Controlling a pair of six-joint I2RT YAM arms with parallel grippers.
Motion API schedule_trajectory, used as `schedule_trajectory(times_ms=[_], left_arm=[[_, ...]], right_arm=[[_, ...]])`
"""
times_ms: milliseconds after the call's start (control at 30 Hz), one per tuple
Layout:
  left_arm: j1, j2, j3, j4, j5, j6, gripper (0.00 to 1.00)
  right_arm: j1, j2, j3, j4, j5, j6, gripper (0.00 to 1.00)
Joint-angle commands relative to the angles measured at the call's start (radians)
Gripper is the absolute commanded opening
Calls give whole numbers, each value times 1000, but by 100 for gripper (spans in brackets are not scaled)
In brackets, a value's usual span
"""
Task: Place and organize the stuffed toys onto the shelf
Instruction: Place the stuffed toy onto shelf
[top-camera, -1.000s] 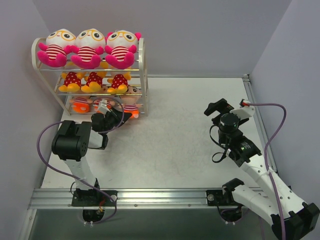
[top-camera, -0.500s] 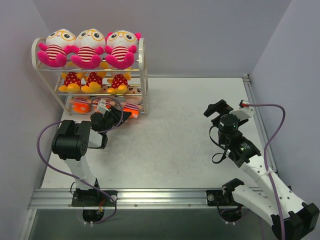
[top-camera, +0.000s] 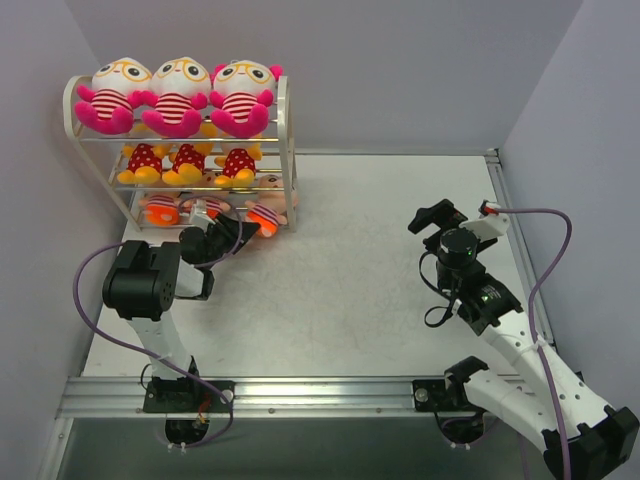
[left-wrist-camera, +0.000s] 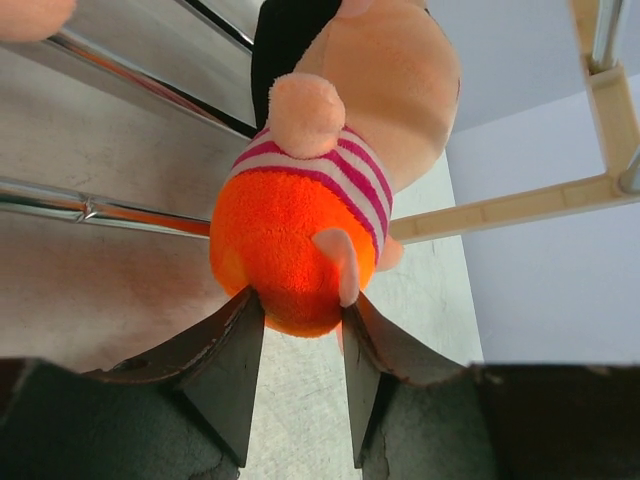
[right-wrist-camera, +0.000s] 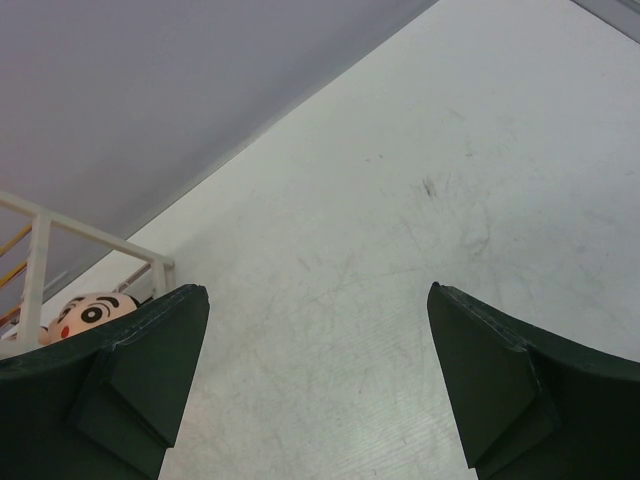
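there are three pink toys (top-camera: 122, 95) (top-camera: 180, 95) (top-camera: 243, 95), three yellow toys (top-camera: 145, 160) (top-camera: 188, 160) (top-camera: 238, 160) in red dresses and three peach-faced toys (top-camera: 160, 210) (top-camera: 205, 207) (top-camera: 265, 214) in orange pants, nine in all, together with one shelf (top-camera: 283, 120) of three tiers, two arms (top-camera: 140, 285) (top-camera: 500, 312), two purple cables (top-camera: 82, 290) (top-camera: 548, 262) and one table (top-camera: 380, 200).

Top camera: fixed above and behind the arms, tilted down toward the far wall. It stands far off and takes in the whole table (top-camera: 380, 260), with the shelf (top-camera: 287, 140) at the far left.
Left wrist camera: low, looking forward and down past the left gripper (left-wrist-camera: 300, 305), very close to a stuffed toy (left-wrist-camera: 300, 240) on the shelf's bottom rods.
Right wrist camera: looks past the right gripper (right-wrist-camera: 315, 300), across the table toward the far left.
Shared: the shelf's right end shows in all three views.
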Motion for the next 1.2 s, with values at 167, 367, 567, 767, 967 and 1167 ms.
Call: schedule_trajectory(times_ms=[167,367,567,767,967,1167], left_arm=[[6,58,-67,261,-98,-129,29],[-2,111,-92,395,-136,-186,19],[-3,69,-89,375,-167,-192,14],[-6,61,-82,384,-208,-229,14],[-17,45,-75,404,-254,-246,14],[-25,-12,-81,386,-296,-244,10]], right_arm=[[-10,-19,-7,14,3,10,96],[-11,-16,-8,19,-1,4,96],[-13,-16,-8,27,-1,-2,96],[-15,-12,-10,31,-3,-7,96],[-16,-12,-13,33,-4,-10,96],[-22,-16,-19,33,-4,-11,96]])
